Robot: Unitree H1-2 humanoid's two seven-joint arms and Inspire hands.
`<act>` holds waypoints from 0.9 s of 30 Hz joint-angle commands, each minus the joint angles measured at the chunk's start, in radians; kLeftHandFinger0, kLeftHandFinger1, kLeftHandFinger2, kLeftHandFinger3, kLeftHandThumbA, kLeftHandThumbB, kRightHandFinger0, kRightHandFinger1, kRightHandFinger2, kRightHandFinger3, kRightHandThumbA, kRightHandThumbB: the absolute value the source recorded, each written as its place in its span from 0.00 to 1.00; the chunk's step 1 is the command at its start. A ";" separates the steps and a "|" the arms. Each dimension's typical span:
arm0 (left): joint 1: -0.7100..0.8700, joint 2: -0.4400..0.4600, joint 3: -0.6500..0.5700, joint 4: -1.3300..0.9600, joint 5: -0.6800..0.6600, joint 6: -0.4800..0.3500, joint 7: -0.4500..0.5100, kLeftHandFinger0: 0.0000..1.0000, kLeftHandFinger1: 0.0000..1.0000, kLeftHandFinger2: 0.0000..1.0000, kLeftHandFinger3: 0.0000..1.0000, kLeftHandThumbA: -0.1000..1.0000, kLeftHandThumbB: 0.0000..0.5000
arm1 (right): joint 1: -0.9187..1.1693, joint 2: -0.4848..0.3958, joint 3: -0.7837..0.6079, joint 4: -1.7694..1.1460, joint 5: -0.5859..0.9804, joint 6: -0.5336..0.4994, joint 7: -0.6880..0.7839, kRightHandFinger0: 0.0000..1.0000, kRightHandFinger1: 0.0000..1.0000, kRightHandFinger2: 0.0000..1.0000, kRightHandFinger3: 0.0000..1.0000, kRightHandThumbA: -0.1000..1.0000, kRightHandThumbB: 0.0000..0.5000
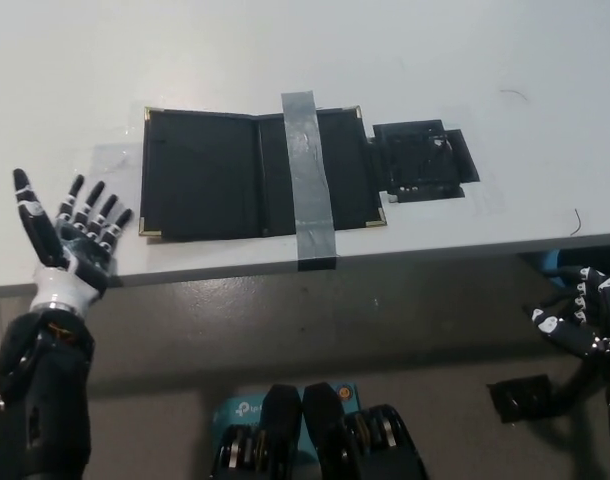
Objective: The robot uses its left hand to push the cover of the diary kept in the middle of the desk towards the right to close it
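Diary-wise, the black open diary with brass corner caps lies flat mid-frame on the white counter, right at its front edge. A grey strip of duct tape runs top to bottom over its right half, pinning it to the counter. The black left hand sits at the lower left, palm up, fingers spread wide, holding nothing, just beside the diary's left cover, not touching it. A small black flat pouch lies against the diary's right side. The black right hand hangs at the right, just off the counter's front edge, fingers loosely curled, empty.
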 commanded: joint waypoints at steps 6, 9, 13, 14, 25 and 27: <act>-0.047 0.048 0.033 -0.007 0.006 -0.038 -0.001 1.00 1.00 1.00 1.00 1.00 0.61 | -0.020 -0.006 -0.002 -0.026 -0.017 -0.019 -0.014 0.14 0.22 0.35 0.58 0.84 0.30; -0.035 0.024 0.040 0.005 -0.008 -0.048 -0.011 1.00 1.00 1.00 1.00 1.00 0.67 | -0.019 -0.004 0.000 -0.037 -0.015 -0.005 -0.008 0.15 0.23 0.36 0.59 0.84 0.30; -0.035 -0.009 0.031 0.014 0.001 -0.051 -0.006 1.00 1.00 1.00 1.00 1.00 0.60 | -0.022 -0.004 0.000 -0.036 -0.010 -0.011 -0.004 0.14 0.23 0.36 0.59 0.86 0.35; -0.032 -0.011 0.031 0.012 0.003 -0.050 -0.005 1.00 1.00 1.00 1.00 1.00 0.60 | -0.022 -0.004 0.001 -0.036 -0.012 -0.010 -0.004 0.14 0.23 0.37 0.58 0.86 0.35; -0.034 -0.107 0.023 0.024 -0.032 -0.057 -0.022 1.00 1.00 1.00 1.00 1.00 0.73 | -0.032 -0.014 0.007 -0.026 -0.023 -0.024 -0.004 0.15 0.24 0.37 0.61 0.84 0.26; -0.032 -0.129 0.017 0.024 -0.026 -0.062 -0.017 1.00 1.00 1.00 1.00 1.00 0.70 | -0.033 -0.014 0.010 -0.026 -0.026 -0.023 -0.004 0.15 0.24 0.37 0.61 0.85 0.29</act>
